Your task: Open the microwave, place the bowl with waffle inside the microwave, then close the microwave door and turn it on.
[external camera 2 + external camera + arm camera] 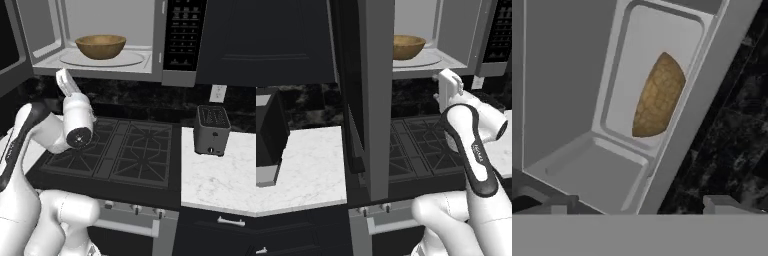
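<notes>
Arm raised, end effector [64,79] empty with jaws wide apart.

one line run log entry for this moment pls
microwave: open | microwave door: swung wide | bowl: on turntable inside | gripper: open, empty, below cavity | next: close door

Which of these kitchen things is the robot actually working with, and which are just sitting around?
Part of the job:
- microwave, standing open
- bowl, on the turntable inside
- microwave door, swung wide open
- gripper, open and empty, below the microwave

Just lying about:
- toaster on the counter
- stove
- black appliance
</notes>
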